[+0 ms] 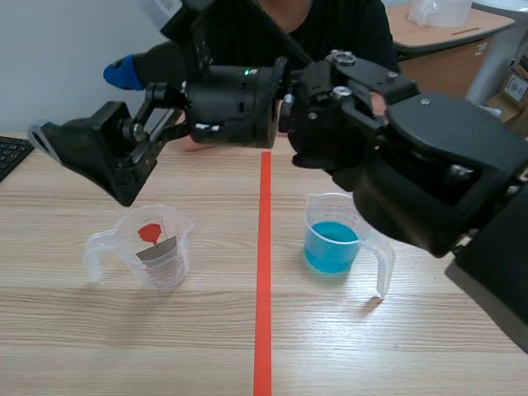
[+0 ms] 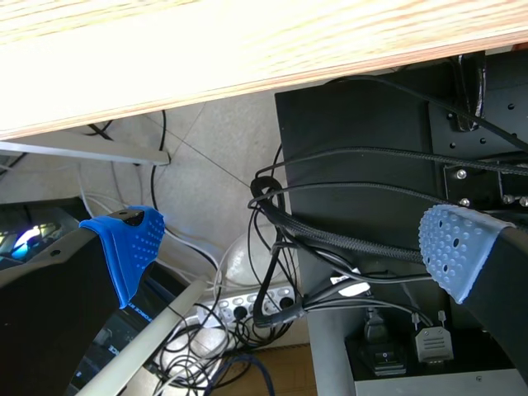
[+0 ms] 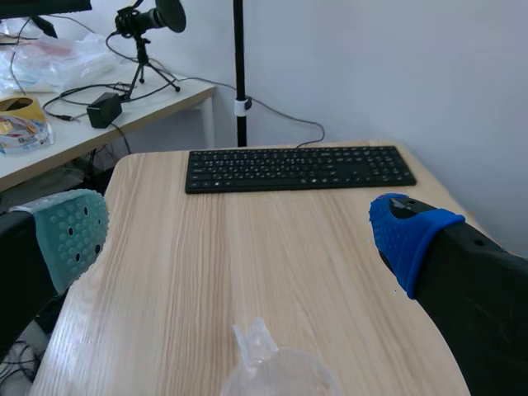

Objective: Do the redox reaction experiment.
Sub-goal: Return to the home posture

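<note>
Two clear plastic beakers stand on the wooden table. The left beaker [image 1: 153,243] holds a grey metal strip with a red patch on it. The right beaker [image 1: 332,245] holds blue liquid. My right arm reaches across from the right, and its gripper [image 1: 82,103] hangs open above and behind the left beaker. In the right wrist view, the right gripper [image 3: 241,239] is open with the beaker's handle and rim [image 3: 272,371] just under it. My left gripper [image 2: 290,247] is open, holds nothing, and faces cables and the floor below the table's edge.
A black keyboard [image 3: 297,167] lies at the table's left end, beyond the right gripper. A person in dark clothes [image 1: 330,25] sits across the table. An orange-red tape line [image 1: 263,289] runs between the beakers. A side desk [image 3: 99,115] carries a microphone stand and cables.
</note>
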